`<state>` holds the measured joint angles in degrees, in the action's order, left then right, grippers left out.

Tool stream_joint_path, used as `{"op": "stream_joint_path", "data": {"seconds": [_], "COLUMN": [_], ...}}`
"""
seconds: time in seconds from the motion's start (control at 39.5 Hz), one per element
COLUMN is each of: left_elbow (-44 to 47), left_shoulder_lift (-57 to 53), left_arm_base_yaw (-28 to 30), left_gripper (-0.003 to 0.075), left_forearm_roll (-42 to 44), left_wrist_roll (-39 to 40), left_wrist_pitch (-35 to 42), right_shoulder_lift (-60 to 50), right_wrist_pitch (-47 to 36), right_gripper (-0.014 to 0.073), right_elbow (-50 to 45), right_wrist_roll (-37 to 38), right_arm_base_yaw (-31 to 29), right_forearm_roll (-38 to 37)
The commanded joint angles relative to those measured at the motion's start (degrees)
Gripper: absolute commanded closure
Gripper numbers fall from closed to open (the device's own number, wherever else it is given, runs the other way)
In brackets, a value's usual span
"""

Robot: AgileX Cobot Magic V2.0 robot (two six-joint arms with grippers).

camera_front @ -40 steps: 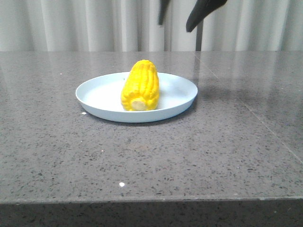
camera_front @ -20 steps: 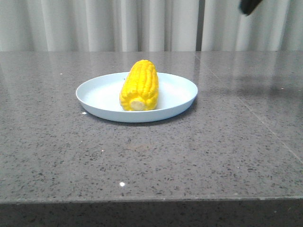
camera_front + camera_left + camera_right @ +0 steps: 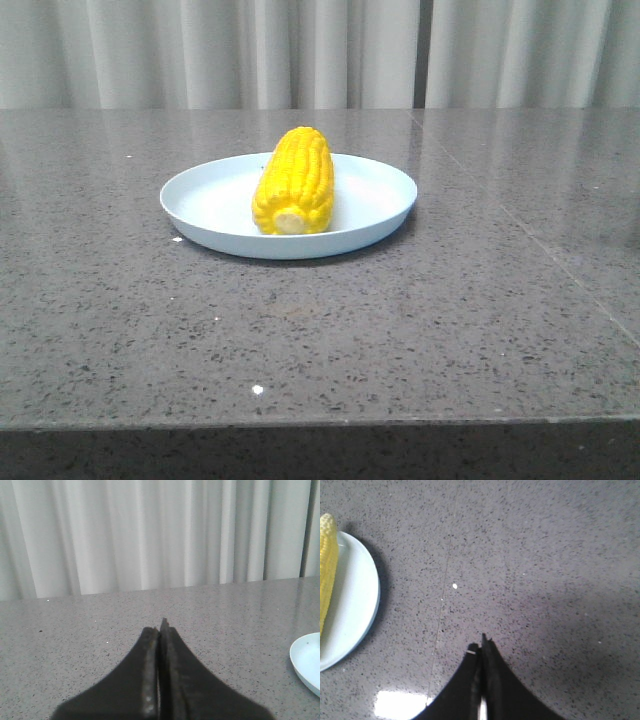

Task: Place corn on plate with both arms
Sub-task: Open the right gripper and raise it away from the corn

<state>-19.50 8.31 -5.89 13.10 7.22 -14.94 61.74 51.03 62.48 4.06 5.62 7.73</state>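
Note:
The yellow corn (image 3: pixel 294 181) lies on the pale blue-white plate (image 3: pixel 220 205) in the middle of the table, stub end toward the camera. Neither gripper shows in the front view. In the left wrist view my left gripper (image 3: pixel 159 626) is shut and empty above bare table, with the plate's rim (image 3: pixel 306 662) off to one side. In the right wrist view my right gripper (image 3: pixel 480 647) is shut and empty above bare table, well apart from the plate (image 3: pixel 352 610) and the corn (image 3: pixel 327 565).
The grey speckled stone table (image 3: pixel 450 320) has a seam line (image 3: pixel 445 590) running across it. Pale curtains (image 3: pixel 200 50) hang behind the far edge. The table's front edge (image 3: pixel 320 425) is near the camera.
The black right gripper seen at the top of the front view moved right and up and has left the view. The corn and plate have not moved.

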Motion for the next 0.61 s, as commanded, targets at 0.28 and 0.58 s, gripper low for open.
{"op": "stream_joint_path", "data": {"seconds": [0.28, 0.58], "left_elbow": [-1.47, -1.47], "left_shoulder_lift": [0.55, 0.55], "left_arm_base_yaw": [-0.41, -0.41], "left_gripper": [0.0741, 0.0741], "left_forearm_roll": [0.13, 0.13], "left_wrist_roll": [0.34, 0.34], "left_wrist_pitch": [4.87, 4.87], "right_shoulder_lift": [-29.05, -51.04], "right_wrist_pitch": [-21.88, -29.71], "right_gripper": [0.0694, 0.0694], "right_elbow": [-26.2, -41.08], "right_wrist_roll": [-0.75, -0.75], "right_arm_base_yaw": [-0.47, -0.47], "right_forearm_roll": [-7.32, -7.32]}}
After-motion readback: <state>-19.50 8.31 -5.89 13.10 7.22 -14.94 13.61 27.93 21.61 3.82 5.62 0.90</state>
